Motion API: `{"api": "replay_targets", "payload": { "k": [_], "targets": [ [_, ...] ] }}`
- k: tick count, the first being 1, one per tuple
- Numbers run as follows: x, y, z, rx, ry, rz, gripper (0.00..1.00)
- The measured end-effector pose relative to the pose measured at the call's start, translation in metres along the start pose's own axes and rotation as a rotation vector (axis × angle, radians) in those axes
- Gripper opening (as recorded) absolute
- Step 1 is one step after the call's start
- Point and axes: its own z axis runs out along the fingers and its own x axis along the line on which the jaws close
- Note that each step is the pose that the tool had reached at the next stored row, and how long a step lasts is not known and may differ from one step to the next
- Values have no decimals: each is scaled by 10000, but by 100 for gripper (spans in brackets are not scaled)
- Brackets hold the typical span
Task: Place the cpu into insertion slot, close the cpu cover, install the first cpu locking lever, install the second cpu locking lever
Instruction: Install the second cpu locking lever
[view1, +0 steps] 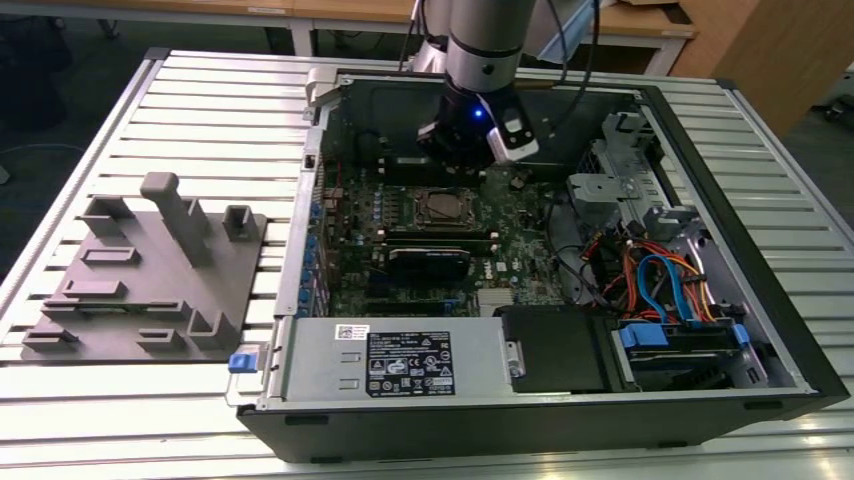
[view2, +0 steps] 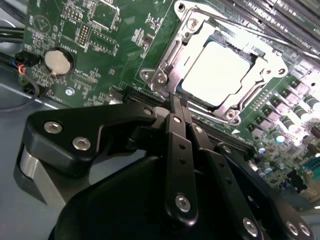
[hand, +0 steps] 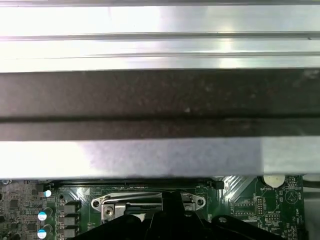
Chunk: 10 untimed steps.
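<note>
Gripper: your black multi-link gripper (view2: 176, 107) has its fingers pressed together with nothing between them; in the second wrist view their tips sit at the edge of the socket assembly, by its near corner
Arm: in the exterior view your silver-grey arm (view1: 481, 40) reaches down into the open black computer case (view1: 747, 330), over the far part of the green motherboard (view1: 527, 265)
Cpu: the small square chip with a silver-grey metal top (view2: 217, 70) lies flat, seated in the socket; in the exterior view it shows as a pale square (view1: 437, 207) just below your gripper
Insertion slot: the square black socket with a silver metal rim (view2: 196, 101) is occupied by the chip
Cpu cover: the thin silver metal frame with a large square window (view2: 190, 35) lies down around the chip, its window framing the metal top; in the first wrist view its edge (hand: 130, 202) shows just ahead of the gripper
Locking levers: you cannot tell their position from these views
Motherboard detail: a round silver coin cell (view2: 58, 60) sits well apart from the socket
Case contents: a grey metal power supply box (view1: 387, 365) lies along the near side of the case
Worktop: the ribbed silver aluminium worktop (view1: 147, 420) carries the case, and a grey moulded fixture block (view1: 147, 270) stands beside it on the exterior view's left
</note>
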Motion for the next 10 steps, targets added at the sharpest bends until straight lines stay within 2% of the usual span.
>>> {"api": "replay_targets", "payload": {
  "k": [10],
  "targets": [
    [-2,-46,-6,-1,0,0,11]
  ]
}}
